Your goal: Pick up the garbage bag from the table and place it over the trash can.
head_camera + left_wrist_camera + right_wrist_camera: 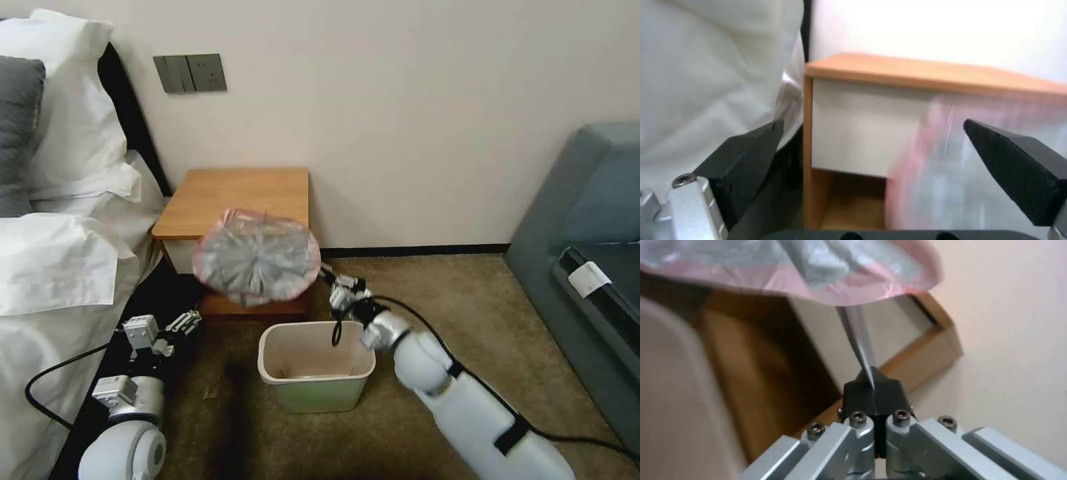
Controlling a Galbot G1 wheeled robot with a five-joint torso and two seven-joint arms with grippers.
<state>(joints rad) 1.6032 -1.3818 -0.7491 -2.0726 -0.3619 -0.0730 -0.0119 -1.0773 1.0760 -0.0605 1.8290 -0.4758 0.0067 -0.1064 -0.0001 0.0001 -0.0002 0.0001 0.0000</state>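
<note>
The garbage bag (257, 259) hangs in the air, spread open like a wrinkled grey disc with a pink rim, in front of the drawer of the wooden surface (237, 197) and no longer resting on it. It sits up and to the left of the right end effector (327, 272), which holds it by a thin twisted strand of film. In the right wrist view that strand runs straight out of the black fingertips (873, 391), which are pressed tightly together on the plastic, while the bag (818, 270) billows beyond them.

The trash can (316, 367) stands on the carpet below the right end effector and slightly nearer the robot, its mouth open and unlined. The bag is above it but offset toward the surface, so its wide face is not yet over the rim. The bag's broad face is tilted toward the camera instead of lying level over the opening. I judge the coming move turns on this offset: the bag has to come down and toward the robot.

The left end effector (190, 322) waits low beside the bed (60, 260), to the left of the can, its fingers spread wide and gripping nothing. From the left wrist view the bag (978, 166) lies close by, off to the right behind the right fingertip. The right arm is plainly the nearer one.
</note>
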